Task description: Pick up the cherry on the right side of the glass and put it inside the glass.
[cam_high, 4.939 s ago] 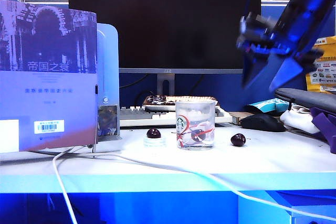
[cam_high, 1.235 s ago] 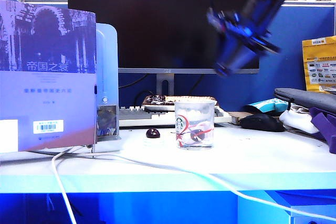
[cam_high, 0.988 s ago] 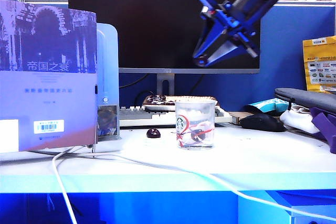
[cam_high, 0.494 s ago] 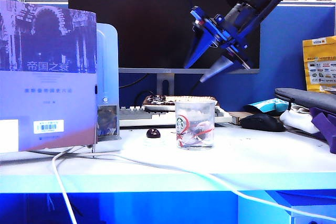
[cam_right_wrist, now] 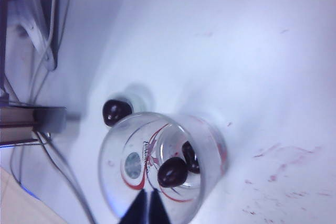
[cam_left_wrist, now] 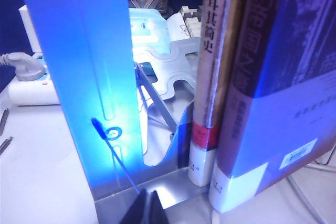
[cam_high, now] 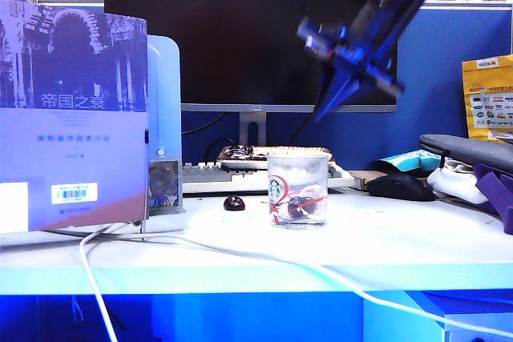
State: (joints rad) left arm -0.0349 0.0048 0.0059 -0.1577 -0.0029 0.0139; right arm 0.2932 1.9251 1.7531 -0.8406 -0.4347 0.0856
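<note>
Cherry rests inside the glass as the right gripper hangs above, fingers pressed together.

The cherry (cam_right_wrist: pixel 173 172), small, round, glossy and so dark a maroon it reads nearly black, with no stem showing, lies on the bottom of the glass (cam_high: pixel 298 191); in the right wrist view a second dark shape sits just behind it in the glass. The glass, a short clear tumbler printed with a round green logo and red ribbon lines, stands upright on the white bench (cam_high: pixel 401 238). A twin cherry (cam_high: pixel 234 203) sits on a small clear stand on the bench just beside the glass, on the book side. The right gripper (cam_high: pixel 330 106), blurred, is above and slightly right of the glass, empty. The left gripper (cam_left_wrist: pixel 148 211), fingers pressed together, is low beside a blue bookend (cam_left_wrist: pixel 86 77) and upright books (cam_left_wrist: pixel 247 77).
</note>
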